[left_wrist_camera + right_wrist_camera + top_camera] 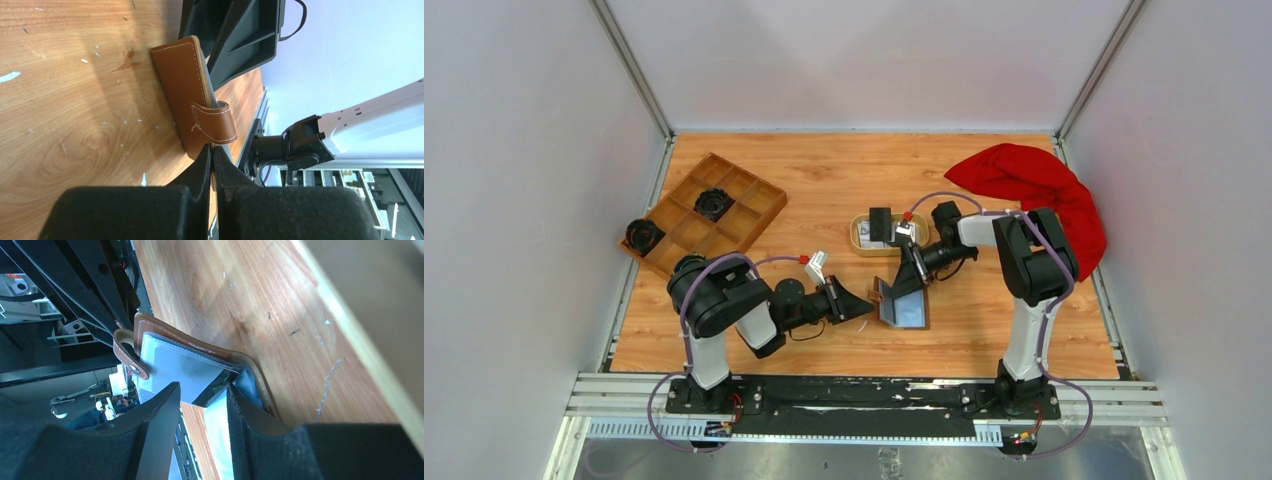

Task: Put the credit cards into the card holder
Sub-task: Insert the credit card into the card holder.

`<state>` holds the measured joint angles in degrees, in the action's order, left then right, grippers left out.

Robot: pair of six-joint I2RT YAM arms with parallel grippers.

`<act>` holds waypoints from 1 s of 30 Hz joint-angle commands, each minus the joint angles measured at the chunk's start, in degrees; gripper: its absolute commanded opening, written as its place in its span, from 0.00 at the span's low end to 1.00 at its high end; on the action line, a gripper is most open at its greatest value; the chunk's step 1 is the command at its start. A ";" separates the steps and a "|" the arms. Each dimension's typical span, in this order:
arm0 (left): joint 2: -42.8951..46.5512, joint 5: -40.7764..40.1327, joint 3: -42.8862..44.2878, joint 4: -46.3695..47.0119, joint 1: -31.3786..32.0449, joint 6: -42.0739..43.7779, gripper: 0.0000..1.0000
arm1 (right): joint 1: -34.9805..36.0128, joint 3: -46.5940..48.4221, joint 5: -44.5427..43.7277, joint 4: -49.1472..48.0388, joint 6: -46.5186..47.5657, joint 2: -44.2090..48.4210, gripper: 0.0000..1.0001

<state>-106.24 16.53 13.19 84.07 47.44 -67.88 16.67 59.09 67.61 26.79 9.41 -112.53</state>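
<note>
The brown card holder (909, 310) lies open near the table's middle, one flap raised. My left gripper (871, 303) is shut on that raised flap's edge; the left wrist view shows its tips (213, 149) pinching the brown leather (182, 80) just below the strap. My right gripper (916, 272) hangs over the open holder with its jaws apart. In the right wrist view a dark-edged card corner (216, 389) sits in the grey pocket (170, 360) between the fingers (202, 387), gripped by neither. A black card (881, 220) and a whitish card (874, 240) rest in the oval dish (860, 248).
A wooden compartment tray (724, 225) stands at the back left, with one black round object (712, 203) in it and another (642, 235) at its left end. A red cloth (1034, 185) is heaped at the back right.
</note>
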 commanded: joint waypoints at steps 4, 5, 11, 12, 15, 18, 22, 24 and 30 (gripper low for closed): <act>-0.93 -3.19 -2.14 0.56 0.39 1.16 0.00 | -1.02 1.87 0.84 4.64 6.21 1.63 0.44; -1.21 -3.85 -2.55 0.48 0.37 1.23 0.00 | -1.02 1.97 0.66 5.20 7.25 2.09 0.44; -4.66 -4.27 -3.41 3.14 0.11 0.34 0.00 | -0.73 1.35 -3.70 5.84 10.09 6.68 0.44; -4.90 -4.08 -3.28 3.24 0.11 0.30 0.00 | -0.49 1.18 -4.97 5.22 8.90 6.83 0.44; -4.63 -3.79 -3.18 3.18 0.11 0.31 0.00 | 0.43 1.31 -9.88 4.23 5.68 5.71 0.42; -3.88 -4.34 -3.73 3.19 0.11 0.46 0.00 | 1.51 1.67 -13.39 3.93 2.37 4.28 0.41; -3.31 -4.52 -4.45 3.18 0.11 0.53 0.00 | 2.62 0.66 -13.48 4.30 -0.51 4.01 0.42; -3.23 -4.71 -4.61 3.17 0.11 0.51 0.00 | 2.71 -0.72 -12.93 3.15 -3.74 4.50 0.43; -3.06 -5.84 -4.66 3.19 0.69 0.50 0.00 | 2.76 -5.17 -9.31 -2.71 -12.57 6.79 0.42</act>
<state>-110.08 12.75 9.19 86.32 47.46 -68.10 18.68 56.95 57.54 27.07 4.08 -107.18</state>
